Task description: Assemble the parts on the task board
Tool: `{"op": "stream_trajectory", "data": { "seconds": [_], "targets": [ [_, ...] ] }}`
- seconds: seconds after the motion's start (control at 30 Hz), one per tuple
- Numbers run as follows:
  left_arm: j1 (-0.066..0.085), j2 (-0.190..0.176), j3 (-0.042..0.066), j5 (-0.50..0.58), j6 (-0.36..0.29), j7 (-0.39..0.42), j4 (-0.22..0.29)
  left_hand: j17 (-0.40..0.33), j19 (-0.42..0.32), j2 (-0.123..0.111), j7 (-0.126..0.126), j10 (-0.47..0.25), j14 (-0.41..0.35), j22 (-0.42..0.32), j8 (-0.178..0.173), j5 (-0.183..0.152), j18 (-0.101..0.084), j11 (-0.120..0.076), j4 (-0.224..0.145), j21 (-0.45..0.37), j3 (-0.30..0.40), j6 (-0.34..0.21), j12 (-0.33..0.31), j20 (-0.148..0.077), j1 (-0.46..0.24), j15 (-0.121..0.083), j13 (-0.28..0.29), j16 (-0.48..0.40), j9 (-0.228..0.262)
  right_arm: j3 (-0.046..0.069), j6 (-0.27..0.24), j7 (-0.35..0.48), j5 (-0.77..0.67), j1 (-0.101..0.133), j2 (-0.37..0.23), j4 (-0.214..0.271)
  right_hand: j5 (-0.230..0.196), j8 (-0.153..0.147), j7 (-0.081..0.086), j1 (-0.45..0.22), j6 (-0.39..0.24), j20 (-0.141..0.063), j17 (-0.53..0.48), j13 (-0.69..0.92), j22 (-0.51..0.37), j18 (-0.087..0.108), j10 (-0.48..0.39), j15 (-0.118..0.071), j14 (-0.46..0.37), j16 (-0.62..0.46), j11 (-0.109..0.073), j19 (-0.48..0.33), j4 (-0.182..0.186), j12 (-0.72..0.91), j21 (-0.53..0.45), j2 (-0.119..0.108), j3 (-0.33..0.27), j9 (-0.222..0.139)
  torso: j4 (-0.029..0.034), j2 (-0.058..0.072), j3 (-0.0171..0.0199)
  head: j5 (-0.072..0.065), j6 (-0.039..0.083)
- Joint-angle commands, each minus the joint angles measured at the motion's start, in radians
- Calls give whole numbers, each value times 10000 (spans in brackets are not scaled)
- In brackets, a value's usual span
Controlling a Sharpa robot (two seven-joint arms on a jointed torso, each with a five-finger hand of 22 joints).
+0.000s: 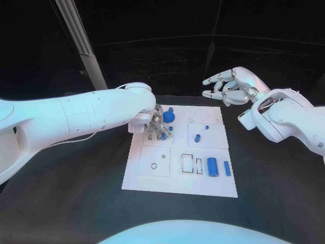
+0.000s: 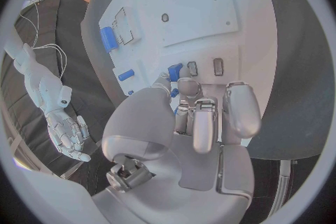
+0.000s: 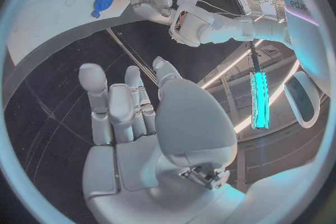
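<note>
The white board [image 1: 179,175] lies mid-counter [image 1: 74,203], with blue pieces spread over it: a round one [image 1: 168,117] near the far edge, a small peg [image 1: 197,138] in the middle, and two cylinders [image 1: 213,166] lying flat beside rectangular slots near its right edge. The left hand [image 1: 157,127] is down on the board's far-left part, fingers curled around a small blue piece [image 2: 174,71]; whether it grips is unclear. The right hand [image 1: 232,86] hovers off the board, fingers loosely apart, holding nothing.

Count of items on the desk [image 1: 74,198]

One task board [image 1: 162,180]. Two robot hands: left robot hand [image 1: 157,124] over the board's far corner, right robot hand [image 1: 228,86] beyond the board. Blue parts: one round disc [image 1: 168,117] beside the left robot hand; two bars [image 1: 213,166] lying flat at the near edge; about three small pegs [image 1: 197,138] between; others under the left fingers cannot be counted.
</note>
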Motion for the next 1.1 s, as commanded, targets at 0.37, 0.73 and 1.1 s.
{"op": "stream_trajectory", "data": {
  "seconds": [0.37, 0.73, 1.1],
  "targets": [
    [-18, -216, 7, 76, -738, 593, 364, 2634, 44, -1066, 67, 141, 1037, 173, -282, 245, -46, -76, -1613, 67, 4823, -35, -479, 4, 905, 42, -117, 31, 356, 9, 66, 45, 31, 20, 49, -55, 93, -15, -25, 110, -53, -24, -20, -29, -21, 177, -78, -27, -72, -44, 10, -40, 16, -39, -49, 10, -75, -7, 8, -7, 0, 13, -23],
    [-19, -780, 10, 76, -1823, 680, 1088, 2634, 87, -1555, 27, 373, 1037, 276, -164, 196, -69, -67, -1935, 118, 6215, 8, -346, 13, 196, 19, 120, 31, 704, 9, 76, 45, 31, 20, 28, -82, 114, -12, -25, 108, -51, -24, -30, -39, -32, 178, -79, -27, -75, -51, 10, -42, 30, -37, -58, 22, -77, -6, 22, -3, 8, 68, -53],
    [-63, -1308, -2, 77, -2623, 556, 1544, 2634, 152, -1580, -4, 531, 1037, 404, -98, 150, -95, -90, -1932, 215, 6417, 53, -176, 0, -45, 2, 363, 31, 816, 9, 97, 35, 31, 20, 0, -108, 121, -11, -24, 101, -50, -24, -35, -43, -32, 178, -79, -26, -77, -55, 10, -41, 40, -35, -59, 27, -81, -6, 51, -2, 21, 122, -70]
  ]
}}
